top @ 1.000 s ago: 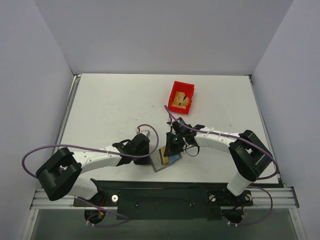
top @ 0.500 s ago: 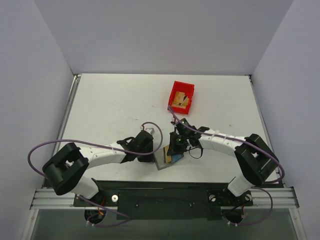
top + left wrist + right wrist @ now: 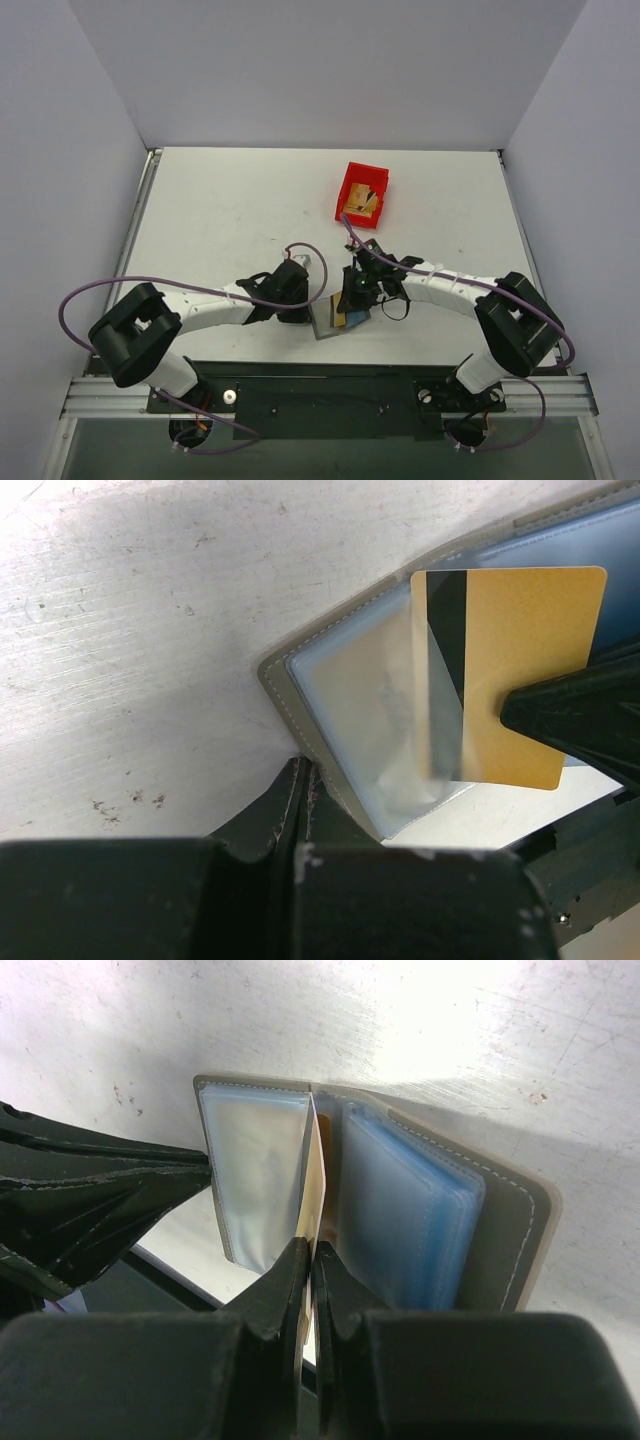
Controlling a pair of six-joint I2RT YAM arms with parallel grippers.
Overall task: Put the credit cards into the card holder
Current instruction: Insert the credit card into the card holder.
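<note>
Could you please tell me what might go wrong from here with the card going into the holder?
1. The right end effector pinches the card by one edge; pushing could bend or tilt it against the clear sleeve.
2. The left end effector clamps only an edge of the card holder, which might slip or fold shut.

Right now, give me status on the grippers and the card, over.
Left gripper shut on card holder cover, pinning it open. Right gripper shut on gold card, striped end partway into a clear sleeve. Nothing blocking the sleeve.
</note>
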